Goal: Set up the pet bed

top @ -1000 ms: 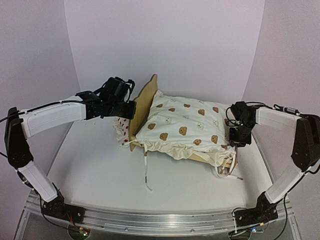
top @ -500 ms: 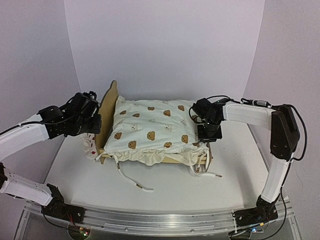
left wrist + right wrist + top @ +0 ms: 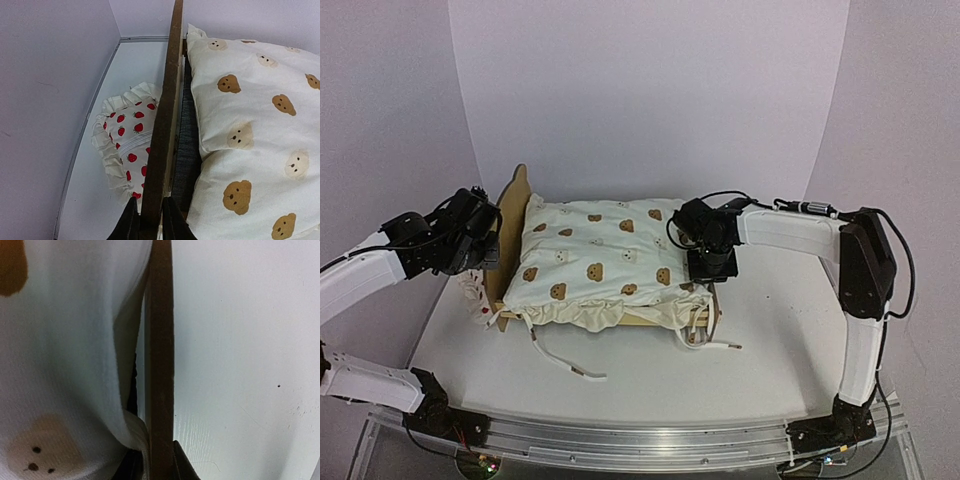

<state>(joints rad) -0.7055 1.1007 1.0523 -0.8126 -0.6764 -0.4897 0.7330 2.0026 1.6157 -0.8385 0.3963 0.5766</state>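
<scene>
Left of the desk's [image 3: 790, 340] middle, the pet bed [image 3: 510, 225] stands flat on its feet. Its ear-shaped headboard [image 3: 167, 100] is on my left arm's side and its foot end is toward my right arm.

My left pincer [image 3: 151, 221] sits astride the headboard's top edge. From the left wrist camera I see one finger lying against each face of the plywood, so it is gripping the headboard.

My right pincer [image 3: 152, 462] does the same at the other end. Its two fingers close on the thin foot board [image 3: 161, 340], with a fold of cream cloth pressed against the inner face beside them.

A cream bear-print cushion [image 3: 600, 250] lies on the bed and covers nearly all of it, bulging over the near rail. A strip of the dark felt base [image 3: 186, 145] shows between the cushion and the headboard. Two of the cushion's ties [image 3: 560, 360] trail off the front onto the desk, one near each end of the bed.

Outside the bed, behind the headboard, a small frilled strawberry pillow [image 3: 125, 135] lies on the desk, right up against the plywood.
</scene>
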